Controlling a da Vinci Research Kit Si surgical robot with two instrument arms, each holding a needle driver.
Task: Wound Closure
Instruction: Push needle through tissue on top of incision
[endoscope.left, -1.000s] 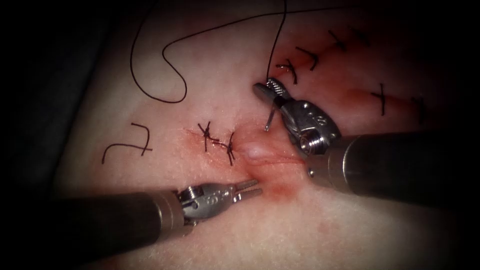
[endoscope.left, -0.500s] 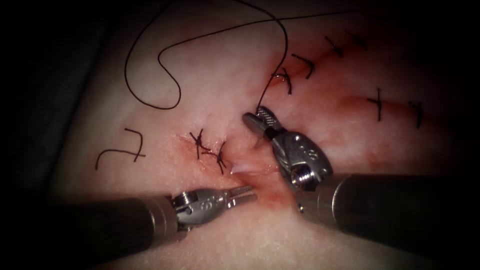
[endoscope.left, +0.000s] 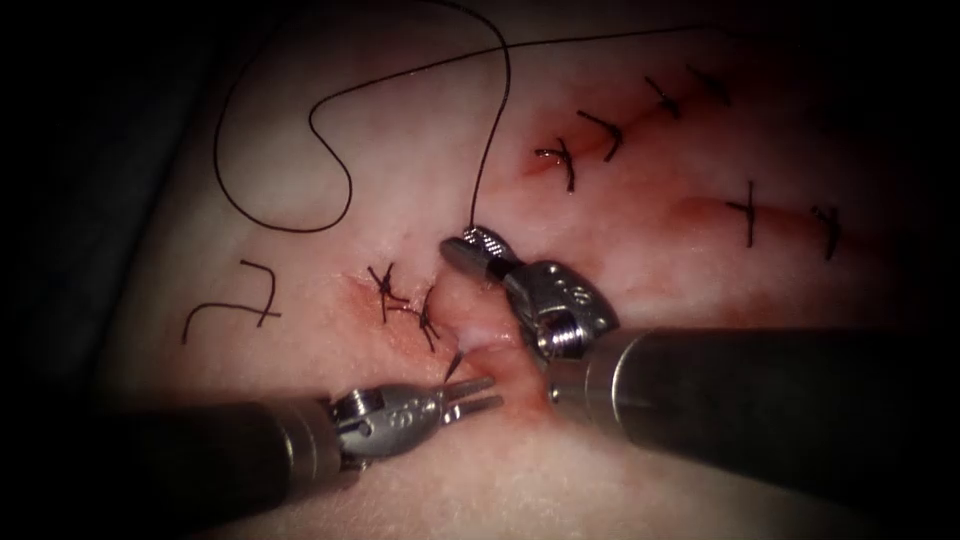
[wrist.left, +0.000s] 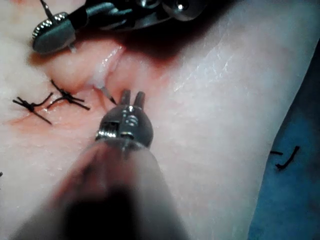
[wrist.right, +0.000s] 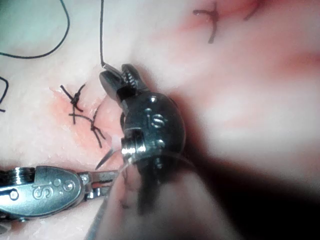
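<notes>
Two tools are mine, and each has its own job here. My right tool (endoscope.left: 475, 250) sits in the middle of the frame. Its jaws are closed tight on the needle (endoscope.left: 455, 362), at the back end where the thread (endoscope.left: 495, 120) joins it. I think I hold it that far back so the rest of the curve is free to sit in the tissue (endoscope.left: 650, 260). Most of the needle is buried in the tissue at the open part of the cut (endoscope.left: 490, 345). Its sharp tip pokes out just right of the stitches, a little above my left tool (endoscope.left: 482, 392). That tool comes in from the lower left with its jaws a bit apart and holds nothing. I think it is there to be close to the tip.

Now I count. One needle. One long thread, looping across the upper left. Two stitches (endoscope.left: 385, 295) on this cut. I count six more stitches in the upper right. One loose bit of thread (endoscope.left: 235, 305) lies at the left. Some red fluid (endoscope.left: 525, 385) wets the cut.
</notes>
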